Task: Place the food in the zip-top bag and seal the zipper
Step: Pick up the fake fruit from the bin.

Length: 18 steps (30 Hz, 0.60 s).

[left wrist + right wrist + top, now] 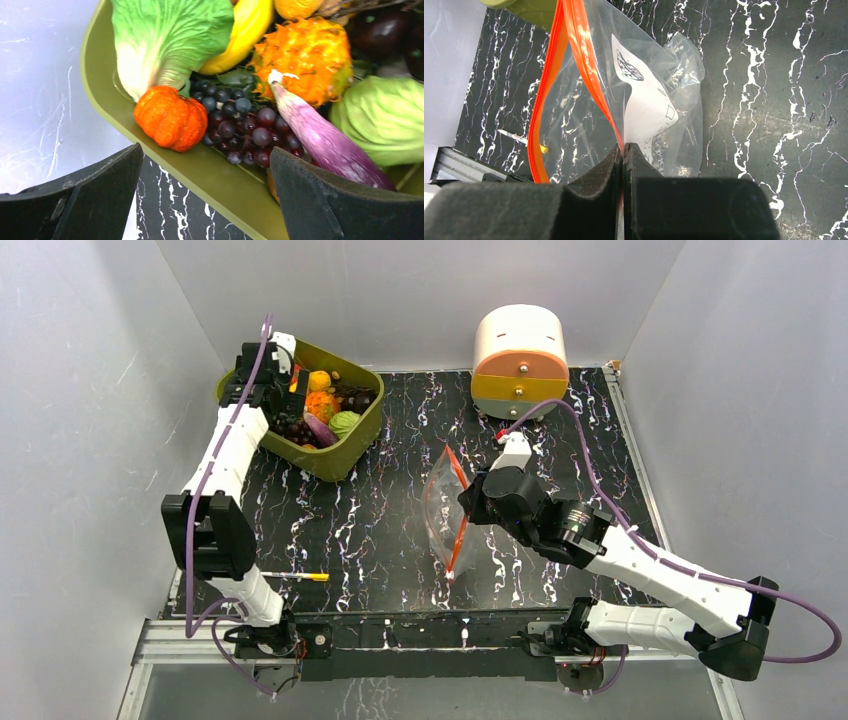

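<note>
Left wrist view: the left pincer hangs over the near rim of the green bin, fingers wide apart with nothing between them. All the food is in that bin: lettuce, a little orange pumpkin, grapes and an eggplant.

Imo the step here is grabbing the first piece. I'd go for the pumpkin, since it sits on top right by the rim and looks firm and small enough to pinch. Shift a bit further in so the near finger clears the bin wall, then come straight down with a finger on either side. The grapes look like they'd slip.

Over to the right, mid-desk, the bag stands on edge, well apart from the bin. The right pincer is pressed together on one lip of the zipper, and the other lip bows away, so the mouth gapes. I see no food inside. I'd hold that lip high and steady so the mouth doesn't sag during the drop.
</note>
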Motion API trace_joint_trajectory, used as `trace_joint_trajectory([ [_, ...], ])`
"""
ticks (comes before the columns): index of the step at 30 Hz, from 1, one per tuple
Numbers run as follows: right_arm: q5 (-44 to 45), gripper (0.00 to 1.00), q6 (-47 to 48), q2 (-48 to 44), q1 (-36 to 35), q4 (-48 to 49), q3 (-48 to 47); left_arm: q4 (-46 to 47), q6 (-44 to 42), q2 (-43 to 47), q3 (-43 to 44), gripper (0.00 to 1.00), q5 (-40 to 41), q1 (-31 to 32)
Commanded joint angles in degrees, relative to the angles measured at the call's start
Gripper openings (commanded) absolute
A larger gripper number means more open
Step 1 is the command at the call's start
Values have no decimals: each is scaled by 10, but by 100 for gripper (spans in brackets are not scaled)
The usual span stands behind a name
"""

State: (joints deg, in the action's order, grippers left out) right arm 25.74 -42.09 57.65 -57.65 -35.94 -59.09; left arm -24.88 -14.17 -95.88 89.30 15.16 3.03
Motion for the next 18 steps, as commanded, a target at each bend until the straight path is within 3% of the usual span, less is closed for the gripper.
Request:
trace_joint_trajectory([
  [1, 17, 0, 12, -7, 2, 22, -17, -6, -8, -12, 37, 98, 30, -27],
  [18, 47, 0, 61, 34, 2, 26, -66, -4, -67, -100, 74, 98, 61, -45],
])
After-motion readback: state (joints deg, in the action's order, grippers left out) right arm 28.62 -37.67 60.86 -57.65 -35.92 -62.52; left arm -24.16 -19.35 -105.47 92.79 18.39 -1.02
